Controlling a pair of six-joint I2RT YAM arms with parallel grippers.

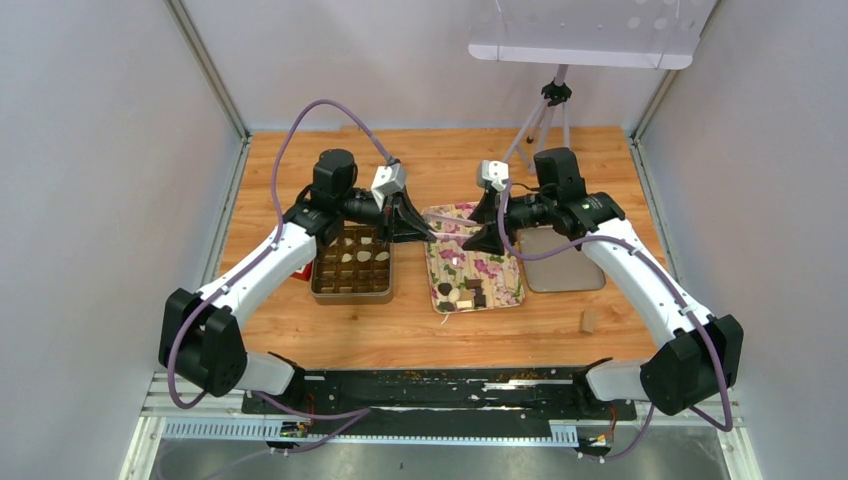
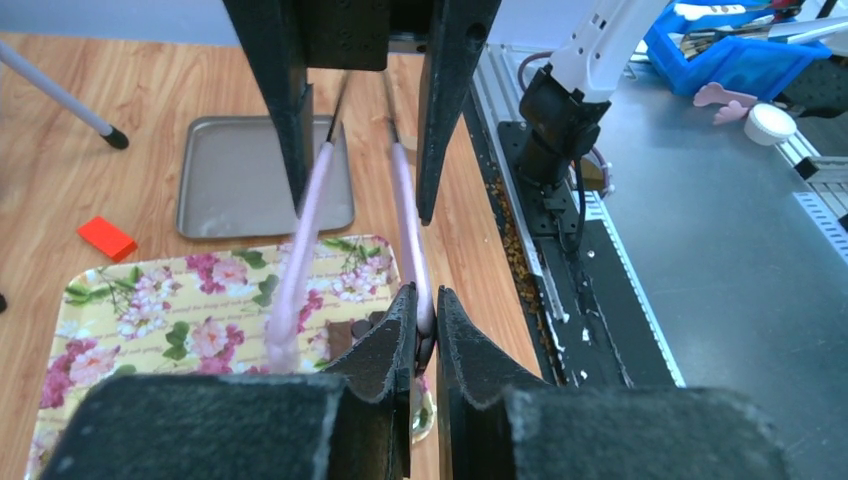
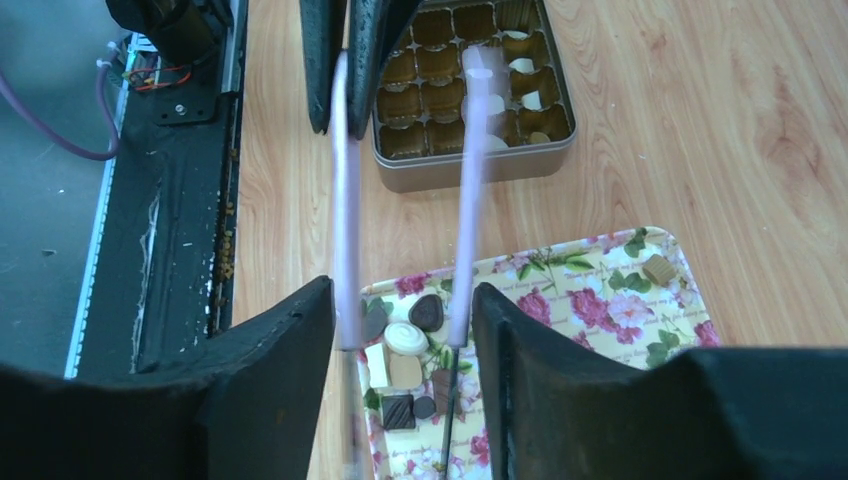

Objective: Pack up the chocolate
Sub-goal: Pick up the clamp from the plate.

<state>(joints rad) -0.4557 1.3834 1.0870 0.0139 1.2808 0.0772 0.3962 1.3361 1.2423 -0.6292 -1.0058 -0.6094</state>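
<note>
the chocolate (image 3: 407, 336) is in two places. most lies on the floral tray (image 3: 600, 300): a cluster of about eight pieces (dark, cream and tan, some overlapping, so the count is rough) at the tray's 6 o'clock end, and one tan square alone near its 11 o'clock corner. a few pale pieces sit in cells of the tin box (image 1: 352, 292), at 9 o'clock from the tray. how many i cannot tell, since an arm covers part of it.

one pair of pink tongs (image 3: 345, 180) hangs over the tray between the two grippers. the left gripper (image 2: 428, 330) has its fingers nearly together, pinching one leg of the tongs. the right gripper (image 3: 403, 290) has its fingers wide, one outside each leg. whether they press on the legs i cannot tell.

one grey tray (image 1: 560, 265) lies at 3 o'clock from the floral one, one tan cylinder (image 1: 588, 320) at 4 o'clock, one red block (image 2: 107, 238) at 9 o'clock from the box, and one tripod (image 1: 545, 115) at 1 o'clock.
</note>
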